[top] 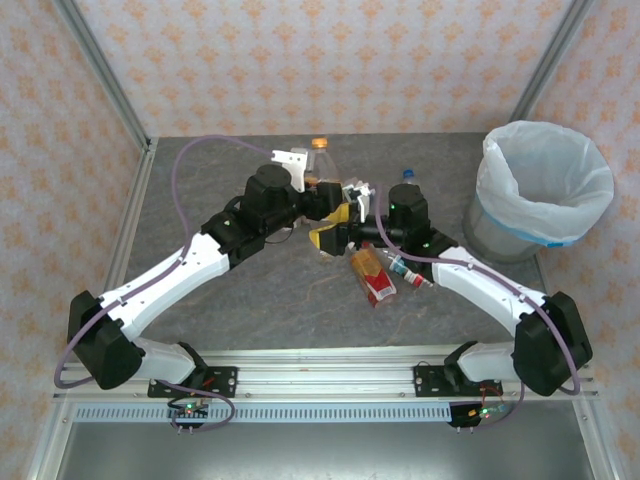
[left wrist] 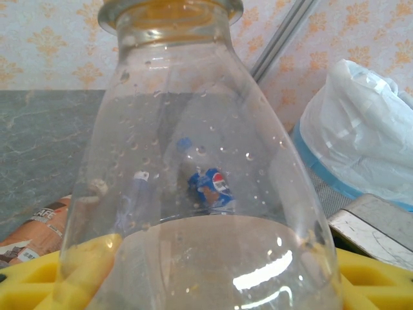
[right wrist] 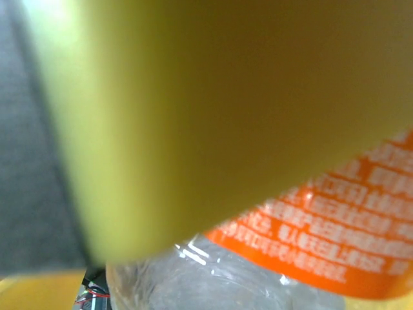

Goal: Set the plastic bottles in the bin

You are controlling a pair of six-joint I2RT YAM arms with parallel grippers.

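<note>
My left gripper (top: 322,195) is shut on a clear plastic bottle (top: 319,160) with a tan cap, holding it upright at the middle back of the table. In the left wrist view that bottle (left wrist: 193,129) stands between the yellow fingers (left wrist: 77,271). My right gripper (top: 333,226) is open right next to it, facing the bottle's orange label (right wrist: 348,226) at very close range behind a blurred yellow finger (right wrist: 193,97). The bin (top: 540,190), lined with a white bag, stands at the back right.
A red-labelled bottle (top: 372,275) and a small blue-labelled one (top: 405,268) lie under the right arm. A blue-capped bottle (top: 407,176) lies behind it. Through the held bottle I see a Pepsi-labelled bottle (left wrist: 210,184), with the bin's bag (left wrist: 361,129) to its right.
</note>
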